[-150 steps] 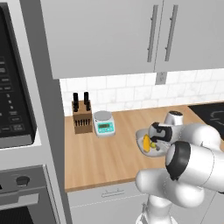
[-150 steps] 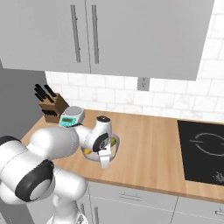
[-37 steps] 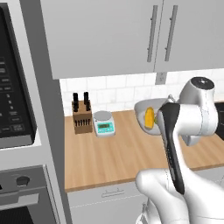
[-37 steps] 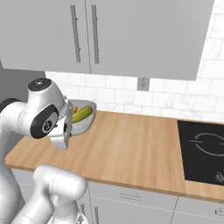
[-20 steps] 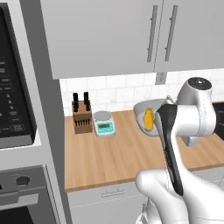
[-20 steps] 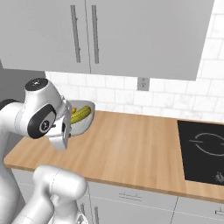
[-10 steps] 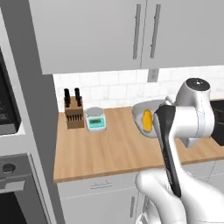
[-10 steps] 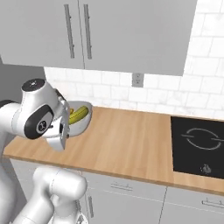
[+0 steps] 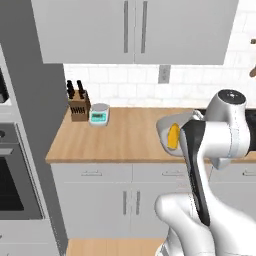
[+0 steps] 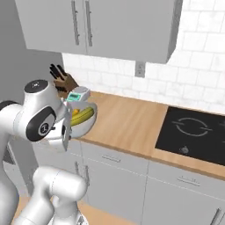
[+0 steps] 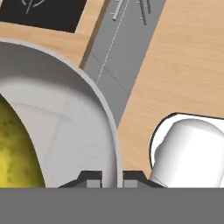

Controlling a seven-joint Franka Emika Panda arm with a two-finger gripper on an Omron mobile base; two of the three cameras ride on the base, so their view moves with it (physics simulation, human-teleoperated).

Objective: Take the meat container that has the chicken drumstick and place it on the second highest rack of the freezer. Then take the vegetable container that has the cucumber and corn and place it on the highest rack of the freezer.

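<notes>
My gripper [image 11: 112, 178] is shut on the rim of the vegetable container [image 11: 65, 127], a pale grey bowl held up in the air in front of the counter. The yellow corn [image 11: 11, 157] lies inside it. In the left base view the bowl [image 9: 164, 134] is tipped toward the camera beside my forearm, with the corn [image 9: 173, 136] showing. In the right base view the bowl [image 10: 88, 124] sits next to my wrist, holding the corn [image 10: 79, 113] and the green cucumber [image 10: 86, 118]. The freezer, its racks and the meat container are out of view.
The wooden counter [image 9: 125, 140] carries a knife block [image 9: 77, 104] and a small scale [image 9: 99, 114] at its back left. A black cooktop [image 10: 193, 132] lies at the right. An oven [image 9: 10, 185] sits in the tall grey column at left. Grey drawer fronts run below.
The whole picture has shifted: the base has backed away from the counter, so the cabinet fronts below now show. The bowl stays gripped in the same pose.
</notes>
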